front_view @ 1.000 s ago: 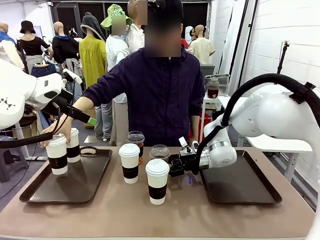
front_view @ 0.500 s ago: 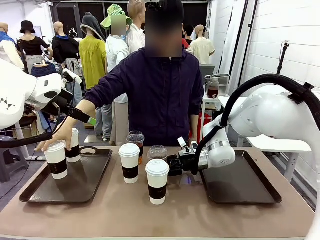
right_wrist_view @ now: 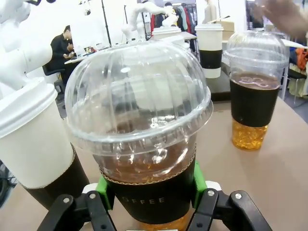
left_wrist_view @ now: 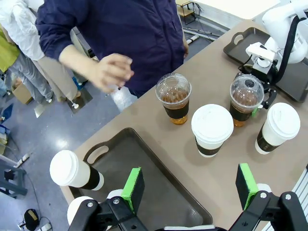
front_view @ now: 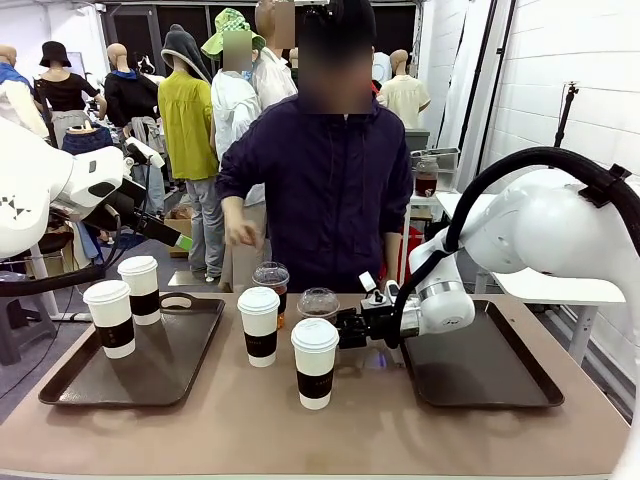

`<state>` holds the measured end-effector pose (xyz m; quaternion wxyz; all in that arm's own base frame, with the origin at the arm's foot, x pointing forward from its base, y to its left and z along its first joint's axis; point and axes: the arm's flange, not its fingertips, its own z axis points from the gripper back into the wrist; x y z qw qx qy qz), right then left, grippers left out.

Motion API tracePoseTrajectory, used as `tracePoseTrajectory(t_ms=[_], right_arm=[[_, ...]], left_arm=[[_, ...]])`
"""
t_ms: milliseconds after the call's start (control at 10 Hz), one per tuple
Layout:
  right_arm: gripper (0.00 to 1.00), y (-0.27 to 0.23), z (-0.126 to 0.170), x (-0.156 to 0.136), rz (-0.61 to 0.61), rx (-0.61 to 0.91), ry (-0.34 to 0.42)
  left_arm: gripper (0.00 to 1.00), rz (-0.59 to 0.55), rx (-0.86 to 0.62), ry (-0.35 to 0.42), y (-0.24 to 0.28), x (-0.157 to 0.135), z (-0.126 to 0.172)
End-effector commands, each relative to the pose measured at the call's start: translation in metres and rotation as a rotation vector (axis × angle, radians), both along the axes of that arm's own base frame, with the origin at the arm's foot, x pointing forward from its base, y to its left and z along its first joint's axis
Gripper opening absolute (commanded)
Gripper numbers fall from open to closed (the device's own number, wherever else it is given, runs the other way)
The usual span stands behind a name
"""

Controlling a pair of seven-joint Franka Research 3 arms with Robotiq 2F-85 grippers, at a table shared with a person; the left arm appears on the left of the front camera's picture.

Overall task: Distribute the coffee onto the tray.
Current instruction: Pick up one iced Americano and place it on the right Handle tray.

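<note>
Two white lidded cups with dark sleeves (front_view: 108,318) (front_view: 140,290) stand on the left tray (front_view: 190,365). Two more cups (front_view: 259,326) (front_view: 315,362) are on the bare table between the trays. One clear dome-lidded iced coffee (front_view: 271,282) stands behind them, apart from the arms. My right gripper (front_view: 345,328) (right_wrist_view: 151,190) is shut on the dark sleeve of the other iced coffee (front_view: 319,303) (right_wrist_view: 139,125), a green pad on each side. My left gripper (front_view: 165,232) (left_wrist_view: 190,187) hangs open, high above the left tray, with nothing between its fingers.
The right tray (front_view: 480,370) lies bare just right of my right gripper. A person stands at the far edge, one hand (front_view: 240,233) (left_wrist_view: 113,71) raised in the air above the table's back edge. The table's front strip is free.
The person's hand has let go of the white cup on the left tray and pulled back toward the body. My right gripper stays at the iced coffee.
</note>
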<state>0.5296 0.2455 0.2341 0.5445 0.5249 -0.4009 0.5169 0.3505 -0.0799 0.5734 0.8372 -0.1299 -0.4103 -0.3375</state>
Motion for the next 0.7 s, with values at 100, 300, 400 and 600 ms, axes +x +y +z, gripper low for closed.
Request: tracePoseTrajectory(t_ms=[100, 300, 400, 600], right_arm=[[0.71, -0.040, 0.060, 0.000, -0.050, 0.019, 0.013], [0.71, -0.078, 0.088, 0.000, -0.085, 0.014, 0.001], [0.71, -0.102, 0.097, -0.002, -0.085, 0.018, 0.013], [0.71, -0.142, 0.107, -0.014, -0.108, 0.008, -0.008]], left_arm=[[1.00, -0.003, -0.005, 0.004, 0.001, 0.000, 0.000], [1.00, -0.003, -0.005, 0.004, 0.001, 0.000, 0.000], [1.00, -0.003, -0.005, 0.004, 0.001, 0.000, 0.000], [1.00, -0.003, -0.005, 0.004, 0.001, 0.000, 0.000]])
